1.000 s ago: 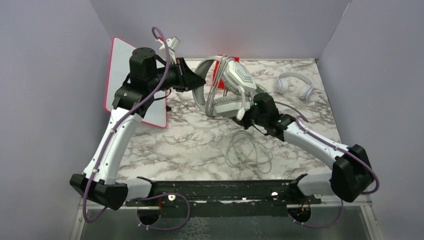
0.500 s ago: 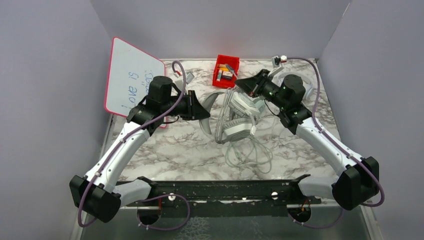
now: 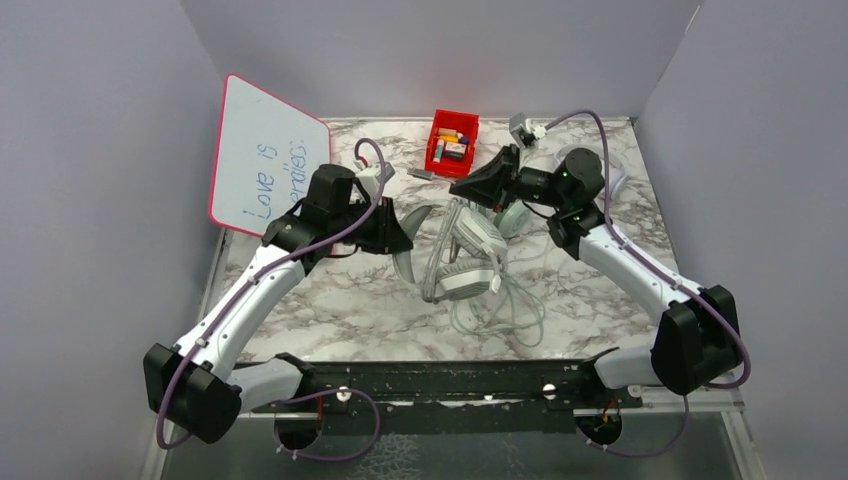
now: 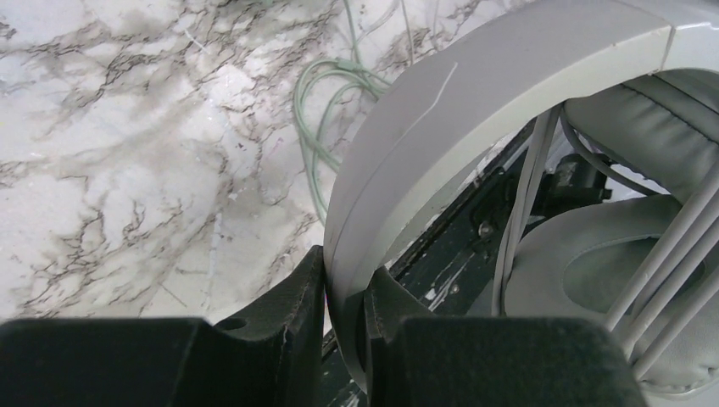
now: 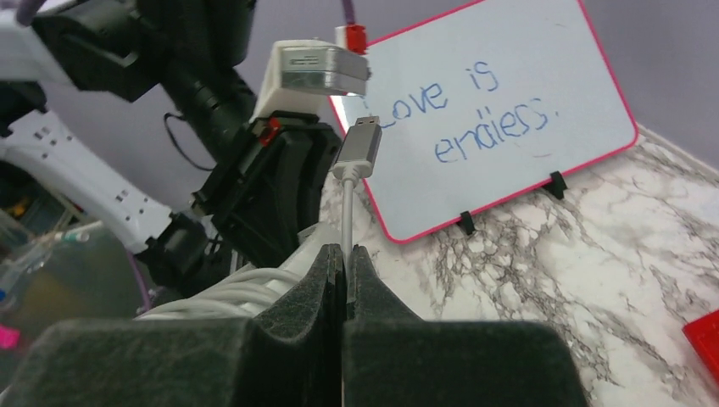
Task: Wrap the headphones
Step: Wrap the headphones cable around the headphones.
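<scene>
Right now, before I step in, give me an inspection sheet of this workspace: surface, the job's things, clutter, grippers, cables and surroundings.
Surface: marble-pattern table top.
Job's things: grey-white headset mid-table; small white headphones at back right, partly hidden behind the right arm.
Clutter: red bin of small items at the back.
Grippers: left gripper shut on the headset's headband; right gripper shut on the grey-white cable just below its USB plug.
Cables: grey-white cable turns cross the headset; mint-green cable lies in loose loops on the table.
Surroundings: whiteboard reading "Love is endless" at left; grey walls on three sides.
</scene>
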### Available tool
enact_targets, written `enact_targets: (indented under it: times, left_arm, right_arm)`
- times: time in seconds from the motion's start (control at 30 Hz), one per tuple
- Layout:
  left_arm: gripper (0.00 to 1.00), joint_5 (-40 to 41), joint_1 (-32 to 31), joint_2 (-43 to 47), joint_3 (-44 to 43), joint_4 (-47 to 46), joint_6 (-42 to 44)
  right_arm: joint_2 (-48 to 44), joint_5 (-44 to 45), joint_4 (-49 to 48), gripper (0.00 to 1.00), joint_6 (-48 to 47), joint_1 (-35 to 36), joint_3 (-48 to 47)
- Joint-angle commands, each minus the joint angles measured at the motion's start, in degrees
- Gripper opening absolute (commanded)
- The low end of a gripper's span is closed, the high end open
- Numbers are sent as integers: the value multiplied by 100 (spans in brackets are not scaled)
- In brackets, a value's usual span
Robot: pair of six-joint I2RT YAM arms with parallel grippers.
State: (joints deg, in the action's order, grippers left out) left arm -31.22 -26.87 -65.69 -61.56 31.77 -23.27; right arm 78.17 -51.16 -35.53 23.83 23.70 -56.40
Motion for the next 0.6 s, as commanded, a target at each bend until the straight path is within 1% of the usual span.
enact_targets:
  times: [0.0,0.07,0.17,0.23,0.27,0.3,0.4,0.43,0.47,0.57]
  left_arm:
    - [0,64,-55,-152,-188,366,525]
    - [0,101,-55,-204,-220,390,599]
    - [0,3,-55,-271,-272,391,701]
    - [0,-4,-50,-313,-382,449,764]
    - [0,16,-51,-337,-454,496,783]
    - [0,26,-54,-350,-519,527,788]
    - [0,-61,-54,-343,-667,556,746]
    - [0,-100,-53,-344,-705,564,745]
    - [0,-106,-52,-358,-753,601,756]
    - [0,-72,-55,-424,-848,757,844]
  right_arm:
    - [-62,-1394,-1039,1,-526,-58,-196]
    - [-205,-1513,-1216,0,-512,-59,-65]
    - [-340,-2154,-1448,1,-588,-59,61]
    - [-415,-2629,-1433,1,-866,-54,124]
    - [-440,-2784,-1277,1,-1124,-46,127]
    - [-466,-2872,-877,1,-1328,-38,73]
    - [-513,-3011,1251,1,-2988,-20,-303]
    - [-506,-3018,1786,1,-3273,1,-381]
    - [-498,-3022,1913,1,-3370,24,-400]
    - [-448,-3081,1859,4,-3341,81,-361]
